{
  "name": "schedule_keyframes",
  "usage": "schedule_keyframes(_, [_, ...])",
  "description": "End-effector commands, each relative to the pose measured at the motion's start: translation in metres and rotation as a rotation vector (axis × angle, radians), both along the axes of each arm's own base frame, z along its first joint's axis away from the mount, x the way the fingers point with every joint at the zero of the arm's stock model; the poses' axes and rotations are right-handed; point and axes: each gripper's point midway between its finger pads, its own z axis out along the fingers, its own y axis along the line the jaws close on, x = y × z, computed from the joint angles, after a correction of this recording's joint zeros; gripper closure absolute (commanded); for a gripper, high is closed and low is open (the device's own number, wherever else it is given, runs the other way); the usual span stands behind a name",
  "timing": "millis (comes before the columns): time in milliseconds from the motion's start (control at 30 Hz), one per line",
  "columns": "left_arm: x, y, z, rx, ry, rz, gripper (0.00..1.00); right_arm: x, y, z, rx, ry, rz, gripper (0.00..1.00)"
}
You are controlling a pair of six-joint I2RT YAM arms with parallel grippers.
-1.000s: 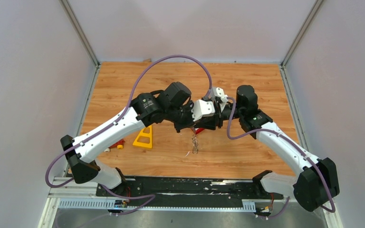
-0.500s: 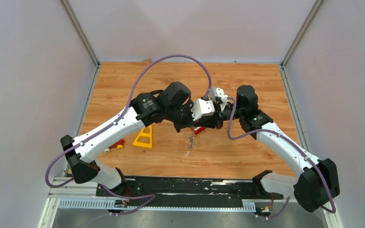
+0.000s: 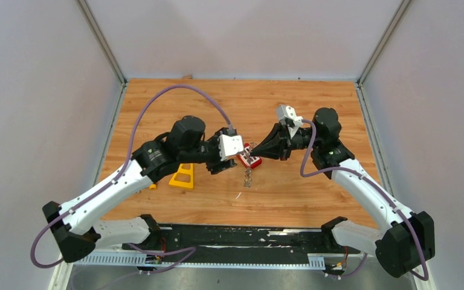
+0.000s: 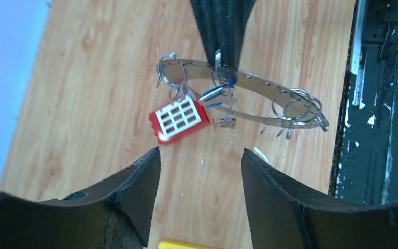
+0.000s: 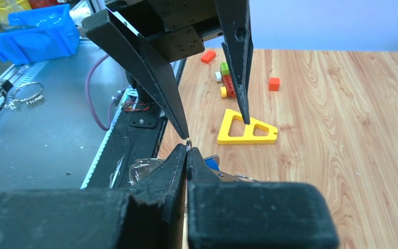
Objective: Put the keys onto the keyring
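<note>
Keyring [image 4: 261, 84] clamped in right end effector [image 5: 187, 150], part hidden behind it; left end effector [image 4: 201, 153] wide, empty.

Red block [image 4: 179, 119], yellow triangular frame [image 5: 246, 138], toy bits [image 5: 227, 83] on wooden table [image 3: 314, 103]

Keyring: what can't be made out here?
- Left wrist: the right gripper covers the keyring just above the blue key; threaded or not, unclear.
- Right wrist: its own fingers hide most of the keyring.
- Top: keys too small to tell apart.
</note>
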Motion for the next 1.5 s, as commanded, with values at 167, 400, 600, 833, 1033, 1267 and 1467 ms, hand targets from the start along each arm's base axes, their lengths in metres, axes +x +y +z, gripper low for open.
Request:
schedule_keyframes(167, [-0.014, -0.029, 0.052, -0.265, -0.229, -0.214, 0.36, -0.017, -0.002, 0.021, 0.052, -0.015, 0.100, 1.00])
schedule_keyframes(400, [-0.020, -0.039, 0.040, -0.296, -0.191, -0.260, 0.43, -0.016, -0.001, 0.021, 0.058, -0.007, 0.101, 1.00])
schedule_keyframes(600, [-0.030, -0.041, 0.044, -0.325, -0.166, -0.296, 0.48, -0.014, -0.001, 0.018, 0.053, -0.007, 0.093, 1.00])
schedule_keyframes(833, [-0.029, -0.045, 0.047, -0.340, -0.132, -0.290, 0.58, -0.012, 0.000, 0.015, 0.046, -0.006, 0.086, 1.00])
schedule_keyframes(1033, [-0.027, -0.049, 0.044, -0.338, -0.111, -0.280, 0.70, -0.011, 0.000, 0.013, 0.043, -0.010, 0.080, 1.00])
schedule_keyframes(1267, [-0.025, -0.052, 0.047, -0.341, -0.088, -0.270, 0.86, -0.008, 0.001, 0.008, 0.032, -0.012, 0.070, 1.00])
schedule_keyframes(1467, [-0.024, -0.051, 0.049, -0.344, -0.069, -0.249, 1.00, -0.002, 0.001, 0.002, 0.017, -0.024, 0.042, 1.00])
